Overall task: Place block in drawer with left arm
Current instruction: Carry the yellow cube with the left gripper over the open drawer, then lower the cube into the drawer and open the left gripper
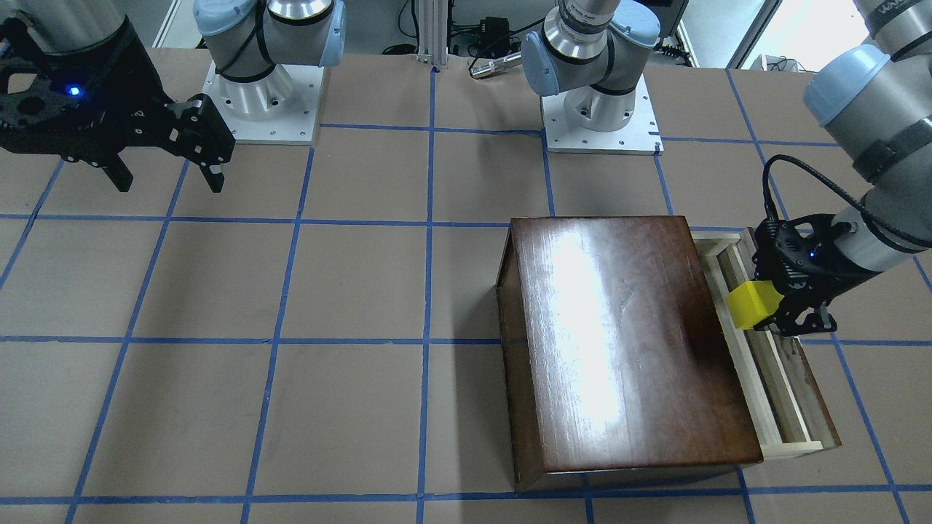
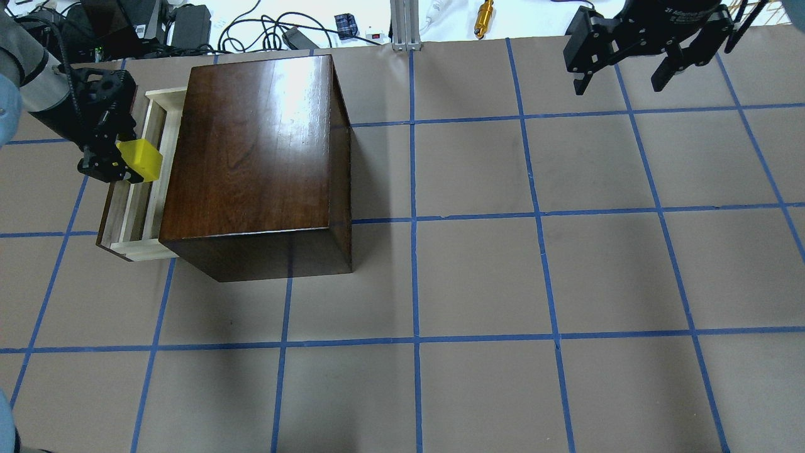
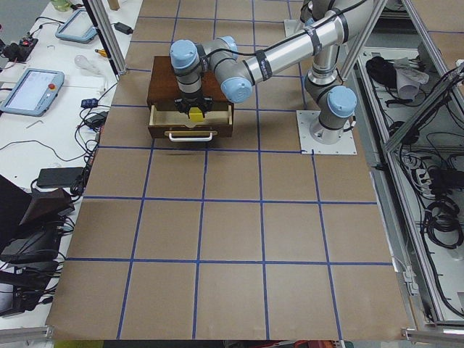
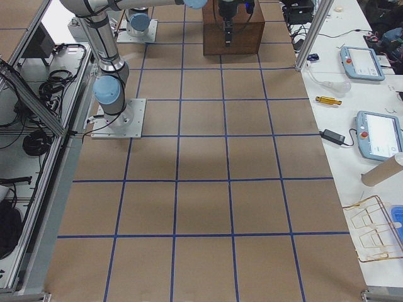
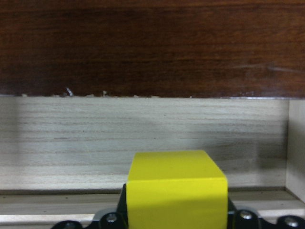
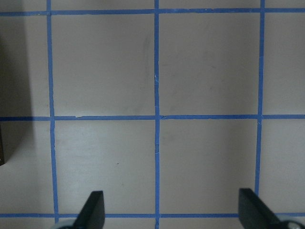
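My left gripper (image 1: 770, 314) is shut on the yellow block (image 1: 753, 304) and holds it over the open drawer (image 1: 737, 348), which is pulled out of the dark wooden cabinet (image 1: 626, 342). In the overhead view the block (image 2: 139, 160) hangs above the drawer's pale wood tray (image 2: 134, 211), close to the cabinet's edge. The left wrist view shows the block (image 5: 176, 191) between the fingers, with the drawer's pale inside (image 5: 143, 138) beyond it. My right gripper (image 1: 169, 180) is open and empty, high above the table and far from the cabinet; it also shows in the overhead view (image 2: 617, 87).
The cabinet (image 2: 251, 145) stands on the brown table with blue tape grid lines (image 2: 415, 220). The two arm bases (image 1: 266, 102) are bolted at the robot's side. Cables and small tools (image 2: 484, 16) lie beyond the table's far edge.
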Available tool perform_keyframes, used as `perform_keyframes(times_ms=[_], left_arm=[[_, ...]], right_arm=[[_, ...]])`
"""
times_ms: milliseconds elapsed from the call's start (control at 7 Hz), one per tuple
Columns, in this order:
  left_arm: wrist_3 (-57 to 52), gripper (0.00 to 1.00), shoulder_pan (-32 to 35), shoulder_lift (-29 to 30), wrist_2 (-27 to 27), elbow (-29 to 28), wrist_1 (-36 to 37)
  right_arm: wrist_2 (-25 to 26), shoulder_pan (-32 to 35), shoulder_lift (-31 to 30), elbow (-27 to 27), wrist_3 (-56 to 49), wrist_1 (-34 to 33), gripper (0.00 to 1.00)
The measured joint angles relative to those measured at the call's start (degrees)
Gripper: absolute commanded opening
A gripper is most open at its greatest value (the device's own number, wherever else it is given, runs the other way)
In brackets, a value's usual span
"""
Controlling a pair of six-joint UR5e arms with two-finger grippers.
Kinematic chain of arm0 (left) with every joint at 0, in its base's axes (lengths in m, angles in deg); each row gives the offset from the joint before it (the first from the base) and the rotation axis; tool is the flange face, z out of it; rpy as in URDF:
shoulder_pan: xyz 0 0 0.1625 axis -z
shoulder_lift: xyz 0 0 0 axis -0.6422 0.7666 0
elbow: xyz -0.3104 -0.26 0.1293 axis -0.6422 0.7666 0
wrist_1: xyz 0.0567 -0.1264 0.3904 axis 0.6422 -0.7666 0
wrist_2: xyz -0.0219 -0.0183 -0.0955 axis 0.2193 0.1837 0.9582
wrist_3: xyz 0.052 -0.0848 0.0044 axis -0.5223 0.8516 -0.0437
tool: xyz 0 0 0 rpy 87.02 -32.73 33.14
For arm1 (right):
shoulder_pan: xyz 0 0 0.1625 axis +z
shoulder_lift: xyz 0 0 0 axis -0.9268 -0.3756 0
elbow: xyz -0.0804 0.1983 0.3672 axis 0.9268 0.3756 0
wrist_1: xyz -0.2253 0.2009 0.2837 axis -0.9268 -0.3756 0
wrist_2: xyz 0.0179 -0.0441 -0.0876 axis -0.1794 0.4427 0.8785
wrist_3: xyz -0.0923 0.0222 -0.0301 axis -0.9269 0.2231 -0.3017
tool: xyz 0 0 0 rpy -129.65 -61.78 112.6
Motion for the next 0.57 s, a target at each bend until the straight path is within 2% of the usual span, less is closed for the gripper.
perform_keyframes(times_ms=[143,286,571], left_arm=[[0.1,0.05,0.6,0.2,-0.1,0.0,0.2],[0.0,0.17,1.1,0.4,-0.1,0.1,0.5],[-0.2,0.17,1.5,0.6,-0.1,0.2,1.5]], right_arm=[[0.0,0.0,0.0,0.0,0.0,0.0,1.0],[0.0,0.0,0.0,0.0,0.0,0.0,1.0],[0.0,0.0,0.0,0.0,0.0,0.0,1.0]])
